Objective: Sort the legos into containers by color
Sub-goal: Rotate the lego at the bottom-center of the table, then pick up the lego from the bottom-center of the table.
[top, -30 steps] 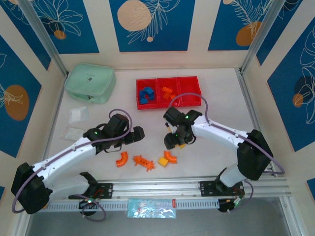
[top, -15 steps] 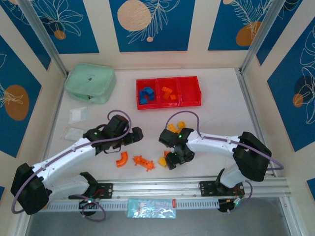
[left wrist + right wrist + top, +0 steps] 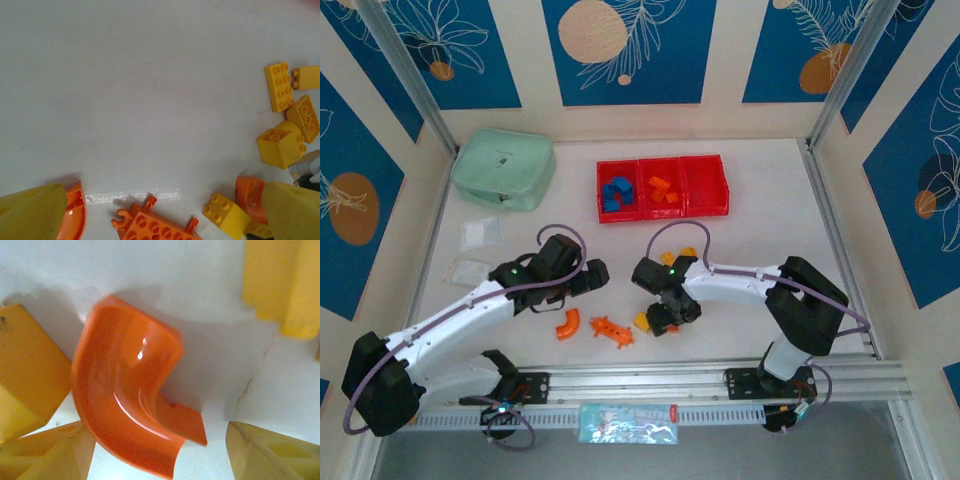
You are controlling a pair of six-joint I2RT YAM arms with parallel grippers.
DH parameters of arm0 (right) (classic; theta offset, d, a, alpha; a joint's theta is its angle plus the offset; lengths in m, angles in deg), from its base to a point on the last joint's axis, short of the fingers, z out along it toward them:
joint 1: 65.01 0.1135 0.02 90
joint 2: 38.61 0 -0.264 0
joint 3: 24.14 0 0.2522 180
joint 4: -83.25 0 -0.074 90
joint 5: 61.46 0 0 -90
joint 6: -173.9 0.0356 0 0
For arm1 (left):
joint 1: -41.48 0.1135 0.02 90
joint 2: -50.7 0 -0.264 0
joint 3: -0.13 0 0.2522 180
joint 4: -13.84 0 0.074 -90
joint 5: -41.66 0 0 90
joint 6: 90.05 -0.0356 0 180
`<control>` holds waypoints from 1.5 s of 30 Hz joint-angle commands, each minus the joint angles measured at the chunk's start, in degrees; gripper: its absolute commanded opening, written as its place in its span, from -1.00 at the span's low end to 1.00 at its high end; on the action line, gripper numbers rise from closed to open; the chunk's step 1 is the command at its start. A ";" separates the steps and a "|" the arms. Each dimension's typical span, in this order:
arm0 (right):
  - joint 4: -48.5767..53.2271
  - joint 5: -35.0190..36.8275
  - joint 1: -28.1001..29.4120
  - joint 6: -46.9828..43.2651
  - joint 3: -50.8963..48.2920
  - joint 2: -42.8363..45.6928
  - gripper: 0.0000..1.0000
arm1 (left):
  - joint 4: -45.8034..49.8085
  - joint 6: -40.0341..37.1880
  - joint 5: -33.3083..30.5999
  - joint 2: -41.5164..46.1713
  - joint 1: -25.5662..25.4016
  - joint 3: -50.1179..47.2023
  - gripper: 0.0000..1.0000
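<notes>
The red containers [image 3: 705,186] stand at the back; the left bin holds blue legos [image 3: 616,193] and the middle bin orange ones [image 3: 662,190]. My right gripper [image 3: 663,316] [image 3: 160,440] is open, low over an orange curved arch [image 3: 130,400] that lies between its fingertips [image 3: 45,455], with yellow bricks [image 3: 25,370] to either side. My left gripper [image 3: 592,275] [image 3: 162,200] is open above the table. Below it lie an orange toothed piece [image 3: 155,227] [image 3: 611,330], another orange arch [image 3: 75,210] [image 3: 566,323] and a yellow brick [image 3: 225,212]. More yellow bricks [image 3: 280,145] [image 3: 678,257] lie behind the right arm.
A mint-green zip pouch [image 3: 503,168] sits at the back left. Two clear plastic bags [image 3: 478,234] lie on the left side of the table. A metal rail [image 3: 700,375] runs along the near edge, and posts stand at the back corners.
My right gripper has swung from the table's middle toward the near edge, dropping over the orange arch and yellow brick. The left arm has barely moved.
</notes>
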 commanded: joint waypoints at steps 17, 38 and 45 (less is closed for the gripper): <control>-2.51 0.13 0.74 -0.31 -0.57 -2.92 0.05 | 1.75 -0.46 -1.73 0.43 -0.27 0.72 0.99; 2.36 -1.98 -5.48 -2.41 8.11 8.48 -0.33 | 2.00 -4.80 -2.05 -1.18 1.53 6.78 0.99; -2.66 -1.65 -17.83 -6.95 22.48 -1.71 -0.32 | 0.28 -7.58 -1.80 -4.16 4.49 10.42 0.99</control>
